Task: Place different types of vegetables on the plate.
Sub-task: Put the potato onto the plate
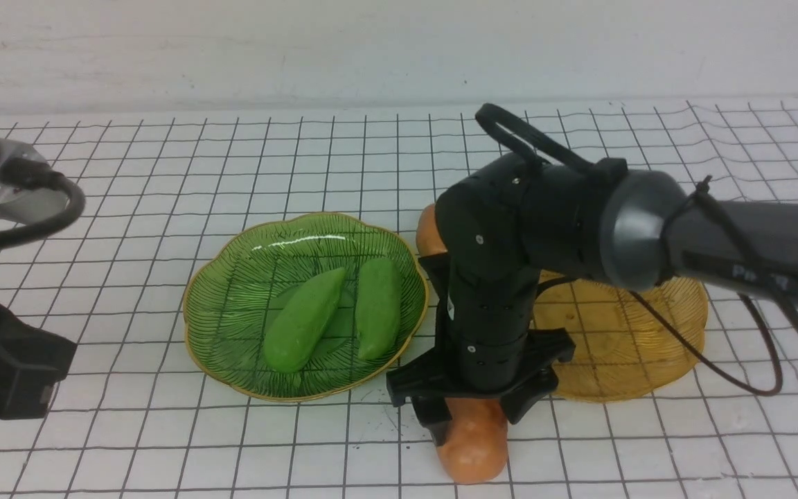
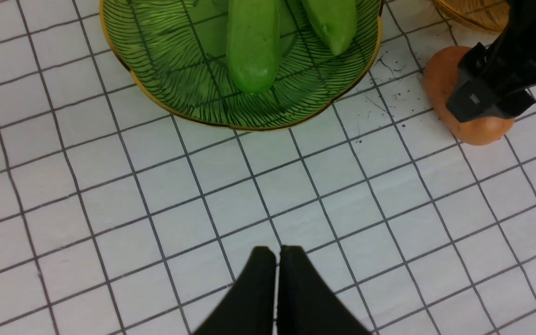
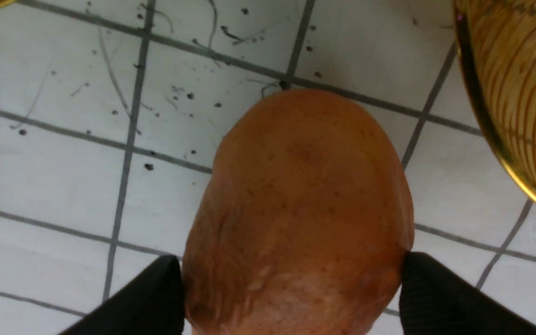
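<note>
While the black left gripper (image 2: pixel 278 253) waits empty over the white, grid-lined tabletop (image 1: pixel 129 277), its fingertips together, the work is at the black right gripper (image 1: pixel 474 410). Just left of the right hand is a glossy green, ribbed plate (image 1: pixel 226 312) with a gold rim, holding two smooth light-green, tapered cucumber-like pieces (image 1: pixel 305 319) side by side. Between the right hand's fingers, near the robot, is an orange-brown, oval potato-like piece (image 1: pixel 473 454). Beyond that hand, a second orange-brown potato-like piece (image 1: pixel 429 232) is partly hidden by the arm. To the hand's right is a translucent amber, ribbed plate (image 1: pixel 662 312), its contents partly blocked from view.

The step in hand seems to be picking up the nearer potato, probably for the amber plate. It calls for an even squeeze across the middle, a straight lift high enough to pass the rim, and a low, gentle release. The rounded skin could roll or slip if the pads press off-centre.

The right hand is spread wide around the potato, one finger against each side, apparently gripping it; the potato looks to be at tabletop level.
</note>
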